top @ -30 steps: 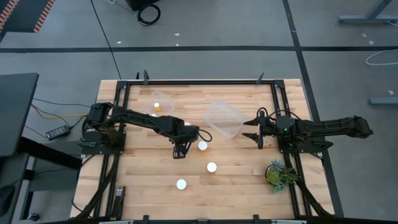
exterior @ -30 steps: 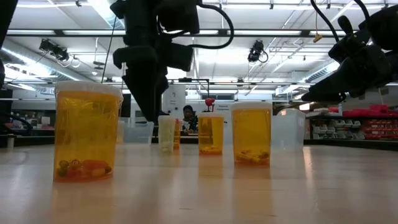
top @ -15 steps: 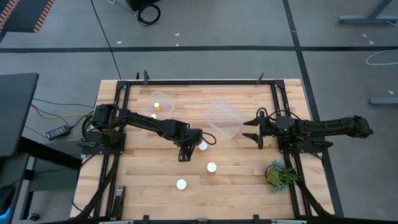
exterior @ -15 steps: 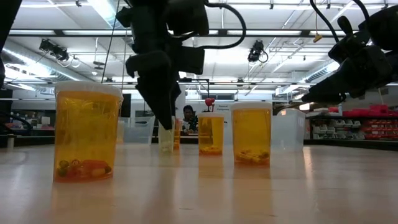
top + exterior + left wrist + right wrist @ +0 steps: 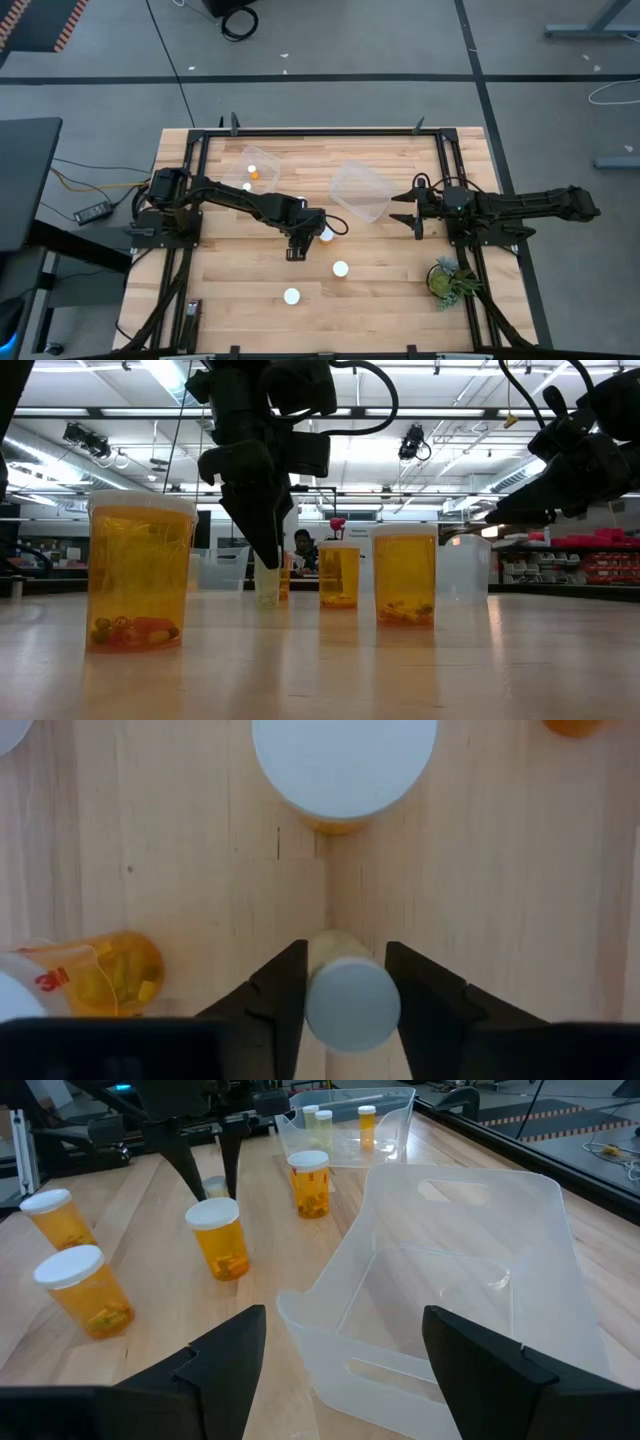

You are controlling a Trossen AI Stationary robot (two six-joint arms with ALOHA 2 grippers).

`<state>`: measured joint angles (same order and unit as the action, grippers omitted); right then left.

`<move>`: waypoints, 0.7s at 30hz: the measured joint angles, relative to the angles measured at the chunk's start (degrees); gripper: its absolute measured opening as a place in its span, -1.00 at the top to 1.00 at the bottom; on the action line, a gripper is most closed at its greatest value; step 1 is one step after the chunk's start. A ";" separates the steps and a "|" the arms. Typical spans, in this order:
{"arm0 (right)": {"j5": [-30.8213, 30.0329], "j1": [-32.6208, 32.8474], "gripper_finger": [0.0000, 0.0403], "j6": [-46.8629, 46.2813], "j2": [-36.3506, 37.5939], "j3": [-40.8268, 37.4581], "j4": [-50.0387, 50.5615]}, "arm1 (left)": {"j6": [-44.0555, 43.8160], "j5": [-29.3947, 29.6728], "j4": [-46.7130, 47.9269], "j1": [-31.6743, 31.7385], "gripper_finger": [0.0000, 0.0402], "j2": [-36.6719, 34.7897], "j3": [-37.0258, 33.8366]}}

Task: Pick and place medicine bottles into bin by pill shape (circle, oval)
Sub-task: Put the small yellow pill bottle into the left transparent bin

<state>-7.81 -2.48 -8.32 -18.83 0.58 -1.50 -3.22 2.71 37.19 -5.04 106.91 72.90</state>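
Left gripper [image 5: 345, 990] sits low at mid-table, fingers parted narrowly with a small pale bottle [image 5: 352, 1003] standing between them; I see slim gaps on both sides, so I read it as bracketed, not yet clamped. In the high view that gripper [image 5: 296, 246] is just beside a white-capped bottle [image 5: 326, 234].

Right gripper [image 5: 404, 211] waits spread wide beside the clear bin [image 5: 361, 192], which stands upright with its mouth facing up.

Other bottles: one [image 5: 341, 268] and another [image 5: 291, 295] stand nearer the front edge. A second bin [image 5: 352, 1118] at the far side holds several bottles already.

Handling, my guess: light, rigid plastic, smooth-walled, so slippery under too soft a squeeze and easy to knock over. I would take it across the body just under the cap, where the lip stops it sliding through. Pill shape inside I cannot tell from here.
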 joint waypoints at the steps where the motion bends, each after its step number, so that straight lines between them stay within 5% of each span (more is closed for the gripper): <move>1: 0.00 0.02 -0.37 0.00 0.00 0.00 0.00 | 0.00 0.01 0.00 0.00 0.36 0.00 0.00; 11: -0.02 0.00 -0.37 0.00 0.00 0.00 -0.04 | -0.02 0.33 6.05 0.37 0.34 -3.54 0.00; 21: 0.00 0.02 -0.37 0.00 -0.35 0.00 0.04 | -0.55 7.85 16.48 4.46 0.41 -11.66 0.00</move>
<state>-7.81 -2.46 -8.32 -19.18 0.58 -1.45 -3.77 10.55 53.67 -0.57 95.25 72.90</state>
